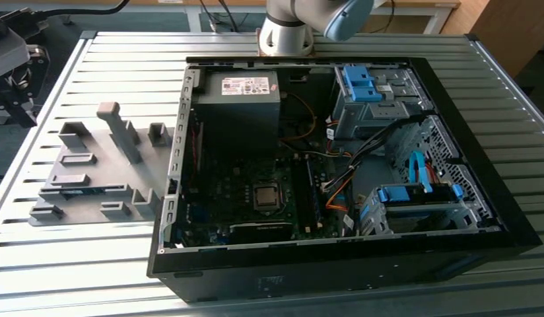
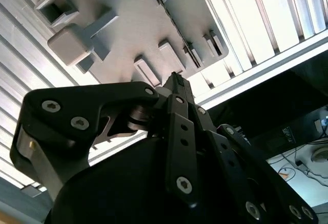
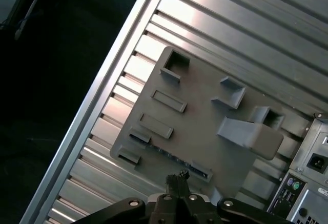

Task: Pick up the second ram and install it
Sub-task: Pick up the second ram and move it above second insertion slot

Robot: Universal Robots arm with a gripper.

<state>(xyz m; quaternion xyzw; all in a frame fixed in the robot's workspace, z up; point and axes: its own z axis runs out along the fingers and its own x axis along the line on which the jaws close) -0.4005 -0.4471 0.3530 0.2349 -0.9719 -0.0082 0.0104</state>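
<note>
Jaws pressed together, empty, over grey fixture [image 3: 205, 111], second ram [image 3: 173, 158] in its slot, long axis parallel to table slats [image 3: 230, 24].

Nothing can be read. A white label [image 1: 245, 85] sits on the power supply [image 1: 237, 112] in the computer case [image 1: 342, 271], its print too small to make out. The memory stick [image 1: 81, 192] in the grey holder [image 1: 96, 165] shows no legible print. In the second wrist view a white sticker [image 2: 285, 131] on a dark surface is unreadable too.
</note>
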